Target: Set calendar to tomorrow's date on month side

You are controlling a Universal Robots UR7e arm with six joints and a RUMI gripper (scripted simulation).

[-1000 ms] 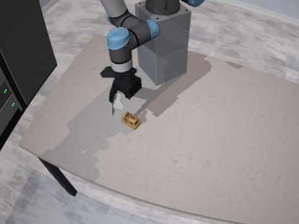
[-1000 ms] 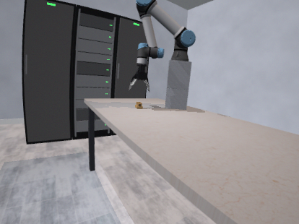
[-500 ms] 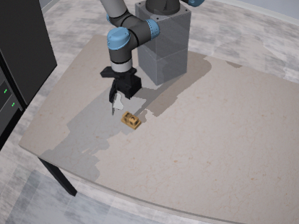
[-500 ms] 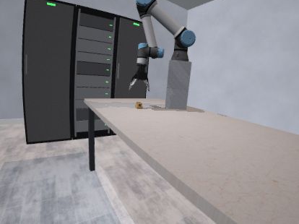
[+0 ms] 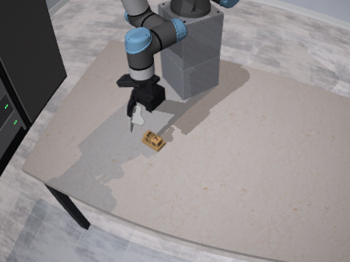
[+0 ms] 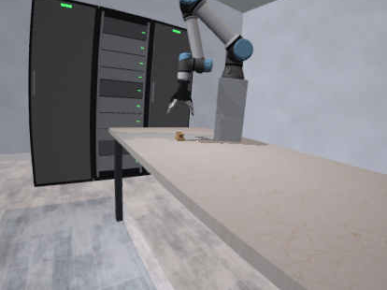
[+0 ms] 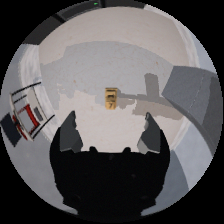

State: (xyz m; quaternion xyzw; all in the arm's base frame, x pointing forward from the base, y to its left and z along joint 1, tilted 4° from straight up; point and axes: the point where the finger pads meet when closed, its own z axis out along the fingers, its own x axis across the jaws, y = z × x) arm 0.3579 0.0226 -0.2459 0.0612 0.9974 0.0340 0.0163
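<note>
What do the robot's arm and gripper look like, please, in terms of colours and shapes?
The arm is built of grey tubular links with rounded light-blue joint caps and dark bands at the joints, rising from a grey block pedestal. The gripper has a black angular body and two tapered fingers with pale inner faces. No cables or markings show.

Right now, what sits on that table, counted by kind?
Wooden calendar tray: 1
Number cubes in it: 2
Grey robot pedestal: 1
Total: 4
The open gripper hangs above the table, holding nothing.
</note>
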